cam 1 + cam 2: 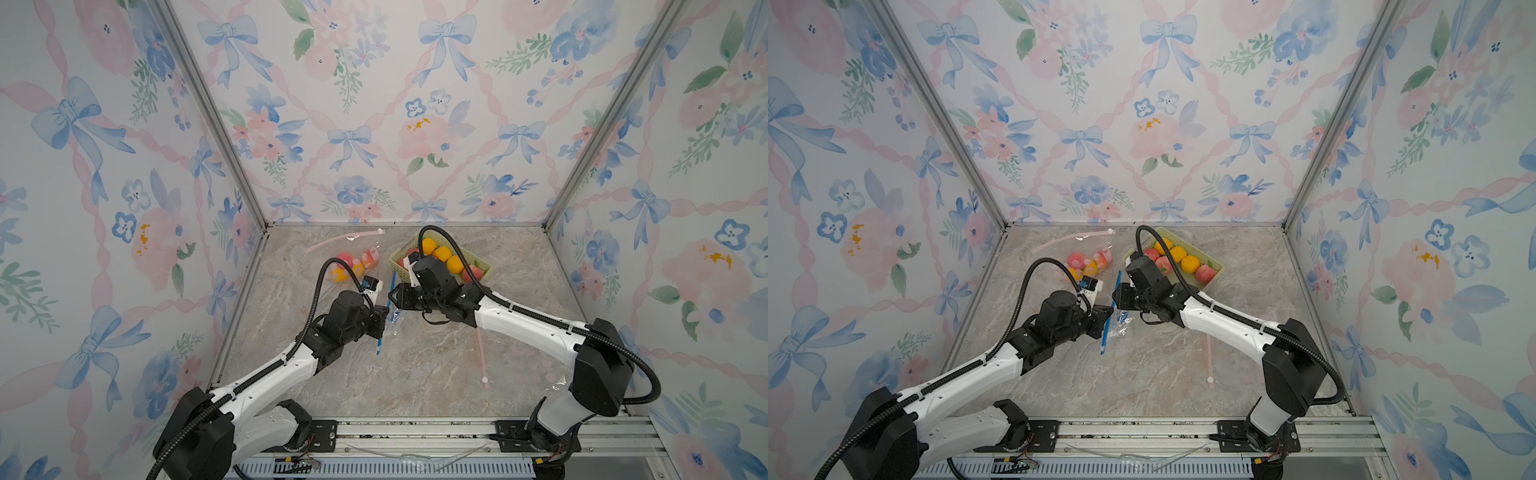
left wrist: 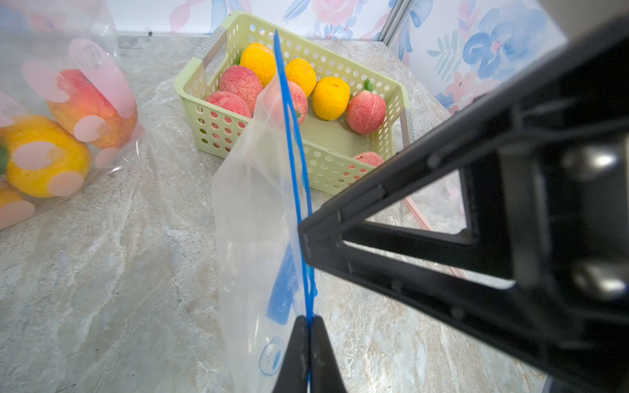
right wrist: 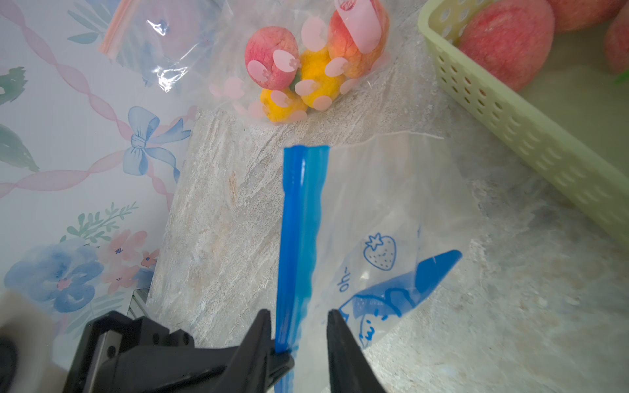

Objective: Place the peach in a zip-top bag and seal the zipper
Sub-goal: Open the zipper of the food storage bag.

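A clear zip-top bag [image 2: 252, 211] with a blue zipper strip [image 3: 301, 221] hangs over the middle of the table, flat, with nothing inside. My left gripper [image 2: 309, 318] is shut on the zipper strip. In both top views it sits just left of the strip [image 1: 382, 318] [image 1: 1106, 313]. My right gripper [image 3: 299, 313] is open, its fingers on either side of the same strip, right beside the left one [image 1: 392, 297]. Several peaches [image 2: 366, 112] [image 3: 507, 51] lie in the green basket [image 2: 190, 81] behind the bag.
Oranges [image 2: 330, 98] share the basket [image 1: 399, 259] at the back right. A pink-dotted bag of fruit [image 1: 353, 262] [image 3: 306, 68] lies at the back left. Another clear bag with a pink zipper strip [image 1: 482, 353] lies flat on the right.
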Robot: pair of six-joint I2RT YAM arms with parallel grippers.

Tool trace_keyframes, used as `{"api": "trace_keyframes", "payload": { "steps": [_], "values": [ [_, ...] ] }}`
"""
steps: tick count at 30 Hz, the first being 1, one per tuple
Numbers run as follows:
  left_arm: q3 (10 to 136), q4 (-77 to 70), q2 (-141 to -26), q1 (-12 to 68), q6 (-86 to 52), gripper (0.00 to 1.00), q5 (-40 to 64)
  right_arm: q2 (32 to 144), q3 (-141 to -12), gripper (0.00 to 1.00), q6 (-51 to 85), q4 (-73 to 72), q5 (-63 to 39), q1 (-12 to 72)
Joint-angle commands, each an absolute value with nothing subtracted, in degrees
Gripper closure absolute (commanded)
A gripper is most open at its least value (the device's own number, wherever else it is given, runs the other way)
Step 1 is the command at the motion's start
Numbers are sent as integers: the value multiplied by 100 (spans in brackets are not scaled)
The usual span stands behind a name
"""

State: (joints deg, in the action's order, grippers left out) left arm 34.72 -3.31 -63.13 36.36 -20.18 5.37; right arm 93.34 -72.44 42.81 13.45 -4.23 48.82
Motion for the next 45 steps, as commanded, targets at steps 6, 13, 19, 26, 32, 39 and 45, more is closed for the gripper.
{"api": "trace_keyframes", "payload": {
  "steps": [6,13,19,26,32,39,45],
  "values": [
    [3437,-457,-6349,3665,-2092,100,598,9439,-7291,72,4289,1322,-431,4825],
    [3437,-461,-6342,3665,-2101,100,565,9426,-7242,75,4310,1366,-392,4823],
    [3428,-487,-6345,3665,-2135,100,519,9376,-7146,79,4334,1337,-360,4818],
    [3426,-519,-6346,3665,-2137,100,571,9419,-7124,82,4369,1413,-293,4818],
    [3377,-596,-6449,3686,-2058,100,721,9524,-7218,82,4374,1454,-282,4821],
    [3364,-673,-6526,3744,-1978,100,678,9780,-7397,83,4405,1692,-220,4807],
    [3352,-721,-6621,3762,-1960,100,702,9806,-7314,84,4480,1471,-421,4811]
  ]
}}
